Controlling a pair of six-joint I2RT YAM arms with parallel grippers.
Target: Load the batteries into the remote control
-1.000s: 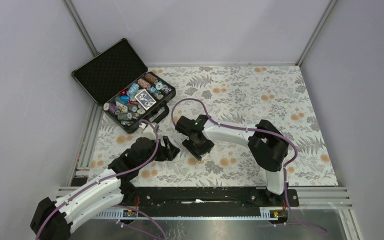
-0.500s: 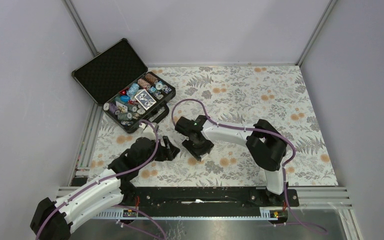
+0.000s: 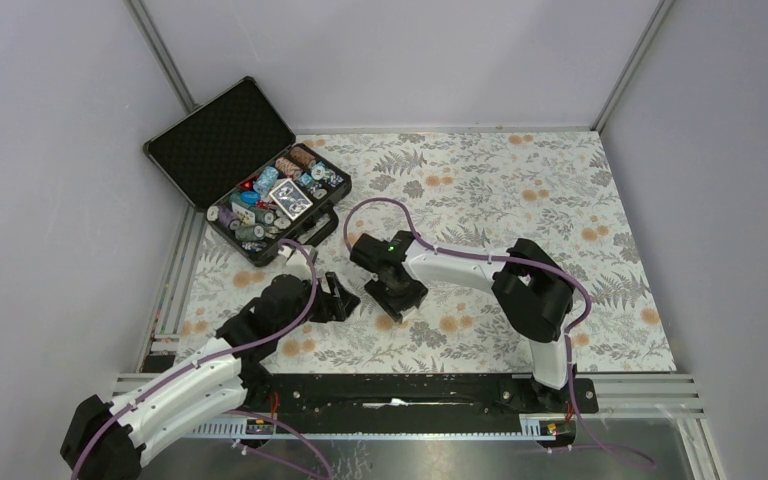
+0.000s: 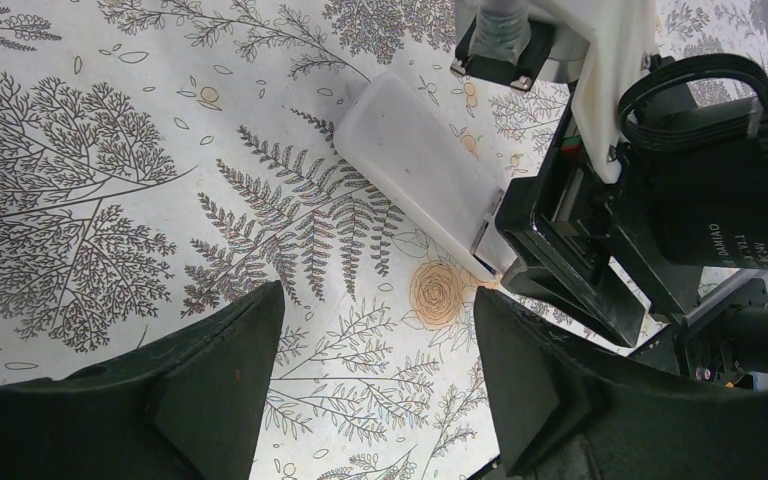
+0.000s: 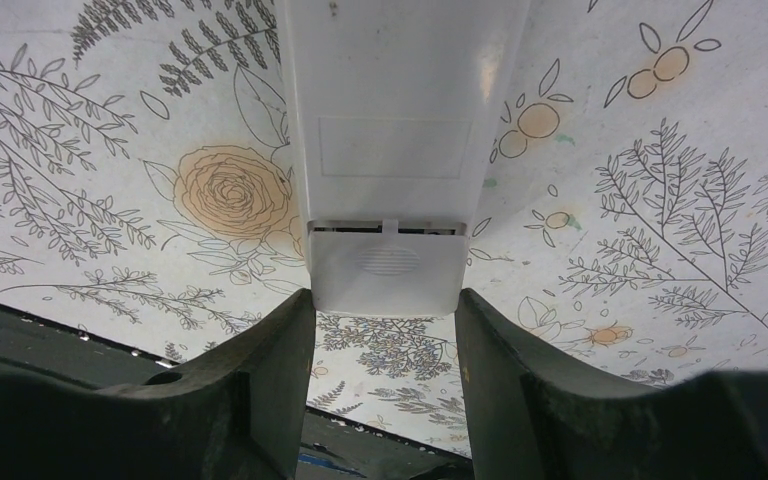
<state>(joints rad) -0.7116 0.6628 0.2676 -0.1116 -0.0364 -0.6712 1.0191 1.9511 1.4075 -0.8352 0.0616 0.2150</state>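
The remote control (image 5: 390, 120) lies back up on the floral mat, its plain white back and the seam of its battery cover showing. My right gripper (image 5: 385, 330) is shut on the remote's near end, one finger touching each side. In the top view the right gripper (image 3: 397, 298) points down at the mat's middle left. My left gripper (image 4: 380, 340) is open and empty just above the mat, with the remote (image 4: 420, 170) ahead of it. In the top view the left gripper (image 3: 345, 300) sits close to the left of the right gripper. No batteries are in view.
An open black case (image 3: 222, 140) with poker chips and a card deck stands at the mat's back left corner. The right arm's wrist (image 4: 660, 180) crowds the right side of the left wrist view. The black rail (image 3: 390, 392) runs along the near edge.
The right arm has shifted very slightly downward. The left arm has not moved.
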